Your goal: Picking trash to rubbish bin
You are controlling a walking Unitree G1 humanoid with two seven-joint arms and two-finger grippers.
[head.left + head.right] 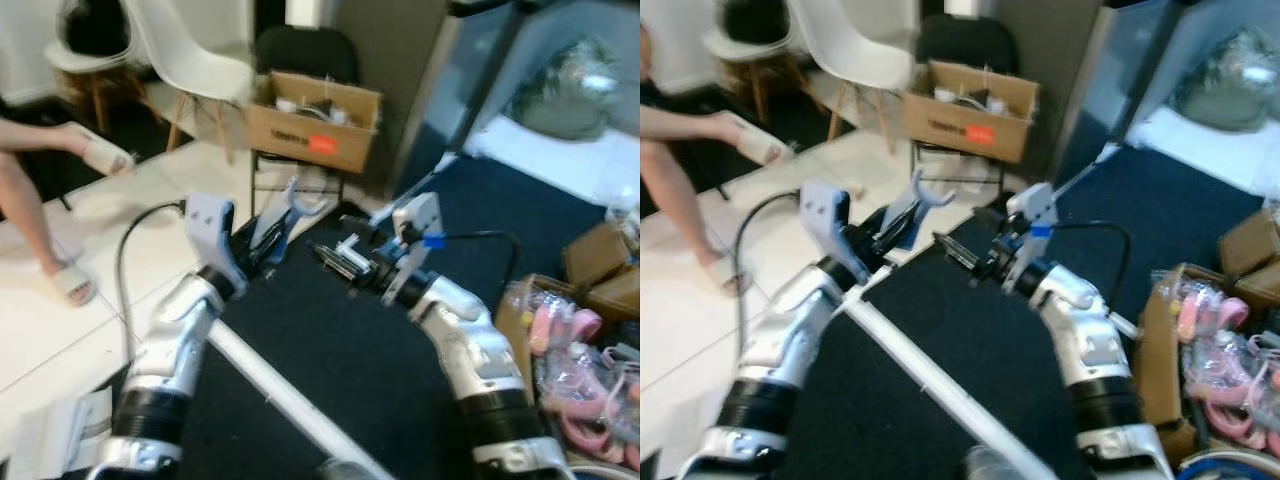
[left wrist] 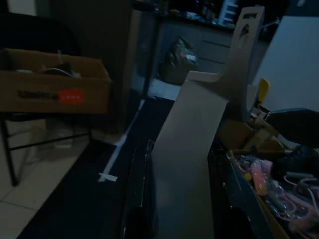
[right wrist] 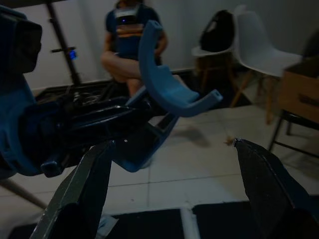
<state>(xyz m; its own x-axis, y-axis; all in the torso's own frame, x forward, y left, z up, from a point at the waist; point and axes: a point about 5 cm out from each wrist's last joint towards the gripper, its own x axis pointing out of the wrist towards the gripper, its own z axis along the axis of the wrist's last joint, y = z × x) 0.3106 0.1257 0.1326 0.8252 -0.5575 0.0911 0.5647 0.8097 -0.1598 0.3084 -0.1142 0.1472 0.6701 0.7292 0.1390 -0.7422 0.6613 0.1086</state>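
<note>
One pale, flat plastic piece with a forked tip (image 1: 283,215) was clamped in the left gripper (image 1: 262,240), raised above the edge where white tile (image 1: 90,250) met dark carpet (image 1: 340,350). Right gripper (image 1: 338,258) hung just beside it, fingers spread, holding nothing. One open cardboard box (image 1: 313,122) sat on a black chair ahead; two white chairs (image 1: 180,50) behind. Person's leg in a sandal (image 1: 70,282) at left. Box of pink items (image 1: 565,345) at right.

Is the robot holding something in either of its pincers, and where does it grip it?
The left pincer holds a flat pale blue plastic piece by its lower end; the forked end sticks out. The right pincer is open and holds nothing.
</note>
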